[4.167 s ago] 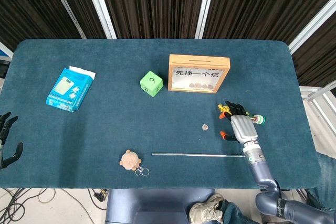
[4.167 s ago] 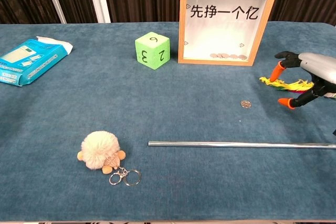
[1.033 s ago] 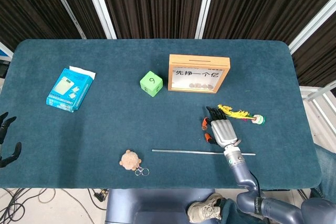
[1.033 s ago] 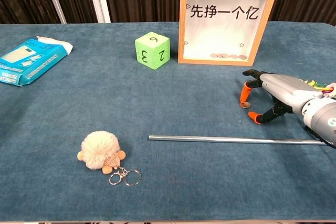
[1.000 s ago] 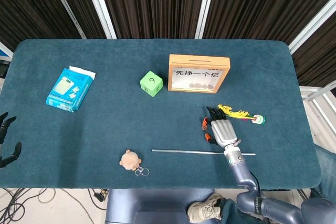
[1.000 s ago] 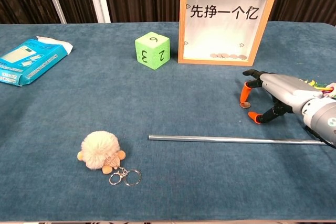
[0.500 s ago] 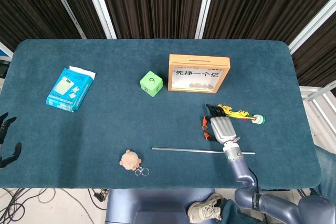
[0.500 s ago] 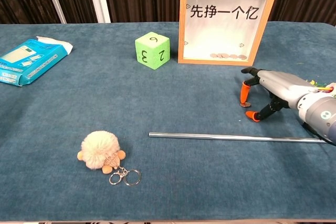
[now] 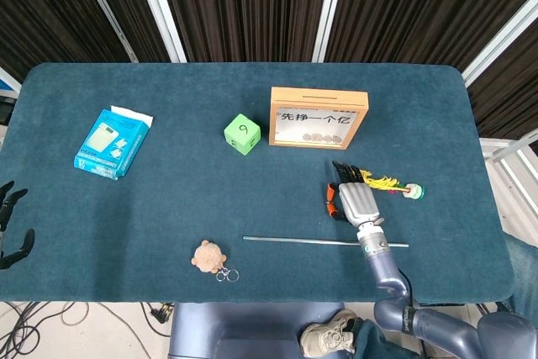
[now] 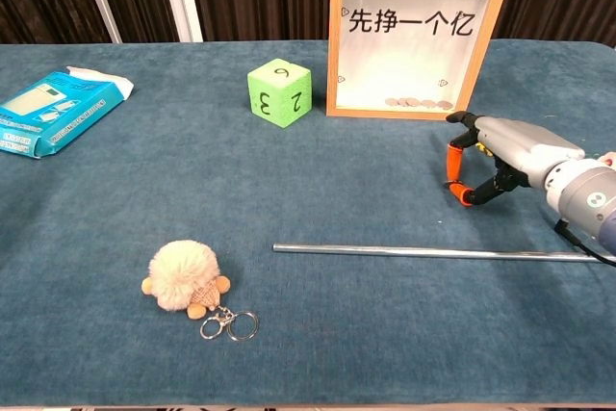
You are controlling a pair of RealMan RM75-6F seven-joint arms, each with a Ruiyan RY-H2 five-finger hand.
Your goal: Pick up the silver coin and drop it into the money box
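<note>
While palm-down, right robot hand (image 10: pixel 496 163) low beside money box (image 10: pixel 417 36), orange fingertips (image 10: pixel 453 155) pinched.

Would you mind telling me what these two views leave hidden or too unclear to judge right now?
- Silver coin: seen in neither view. The right hand covers its spot from the head camera, and the orange fingertips are pinched together in the chest view, so a hold cannot be confirmed.
- Left hand: cut off by the head view's left edge, absent from the chest view.
- Money box slot: only a thin dark line from the head camera.
</note>
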